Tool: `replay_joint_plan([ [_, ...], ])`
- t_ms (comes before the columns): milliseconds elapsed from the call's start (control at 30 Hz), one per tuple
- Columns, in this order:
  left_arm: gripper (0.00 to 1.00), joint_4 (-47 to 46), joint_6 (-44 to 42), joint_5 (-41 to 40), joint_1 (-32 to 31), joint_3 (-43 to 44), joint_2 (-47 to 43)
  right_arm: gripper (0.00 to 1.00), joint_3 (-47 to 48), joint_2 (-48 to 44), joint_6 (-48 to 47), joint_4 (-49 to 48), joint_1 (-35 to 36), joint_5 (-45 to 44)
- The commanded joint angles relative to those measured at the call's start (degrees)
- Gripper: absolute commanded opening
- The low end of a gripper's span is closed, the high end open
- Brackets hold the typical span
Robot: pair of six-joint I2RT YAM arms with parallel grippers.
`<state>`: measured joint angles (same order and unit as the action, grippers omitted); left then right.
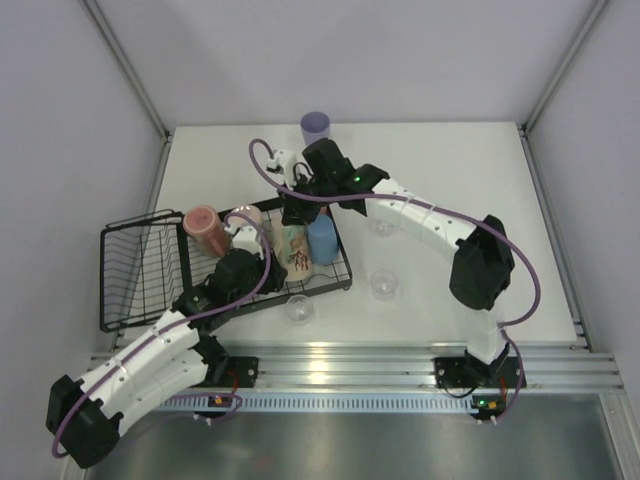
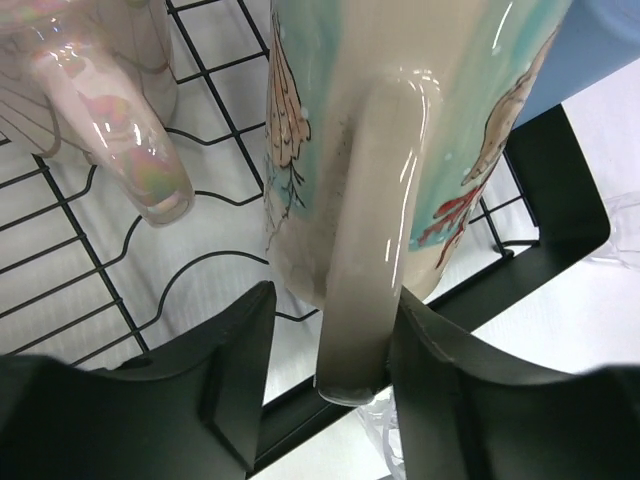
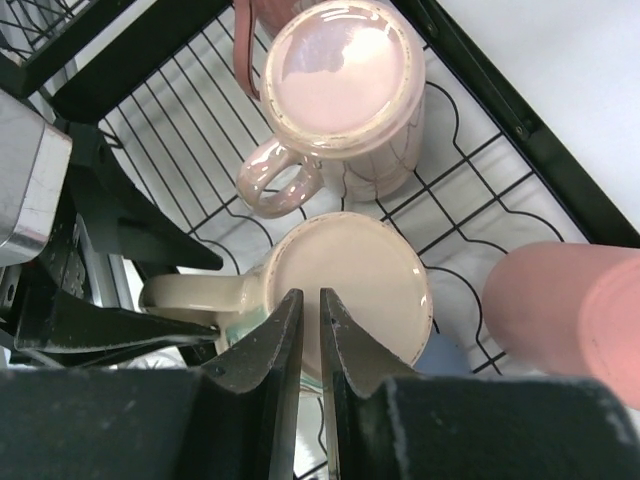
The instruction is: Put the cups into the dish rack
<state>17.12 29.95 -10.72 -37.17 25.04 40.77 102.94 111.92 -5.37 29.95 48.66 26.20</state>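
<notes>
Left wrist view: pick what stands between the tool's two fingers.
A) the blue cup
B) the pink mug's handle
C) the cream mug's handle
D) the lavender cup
C: the cream mug's handle runs down between the two fingers of the left tool.

Blue cup (image 1: 322,240) in dish rack (image 1: 140,270)

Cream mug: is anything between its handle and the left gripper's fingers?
Nothing visible does. In the dish rack, the cream mug has its handle between the open fingers of the left gripper. The right gripper hangs above the mug, nearly shut.
</notes>
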Motion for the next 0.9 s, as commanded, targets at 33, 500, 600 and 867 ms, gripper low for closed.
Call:
replay_joint_plan([
  [33, 0.56, -2.7, 1.1, -3.1, 0.5, 1.3, -0.7, 0.13, -2.2, -3.4, 1.0, 0.5, 2.0, 1.5],
  [500, 0.60, 1.9, 1.9, -3.1, 0.5, 6.5, -3.7, 0.12, -9.6, -8.7, 3.3, -3.8, 3.3, -0.1],
  [600, 0.61, 2.6, 2.1, -2.5, 0.5, 8.0, -4.4, 0.12, -10.5, -9.5, 4.0, -4.1, 3.3, -0.4],
  [867, 0.62, 7.3, 2.7, -1.9, 0.5, 13.1, -6.6, 0.11, -14.6, -12.2, 7.2, -7.2, 3.8, -1.5],
])
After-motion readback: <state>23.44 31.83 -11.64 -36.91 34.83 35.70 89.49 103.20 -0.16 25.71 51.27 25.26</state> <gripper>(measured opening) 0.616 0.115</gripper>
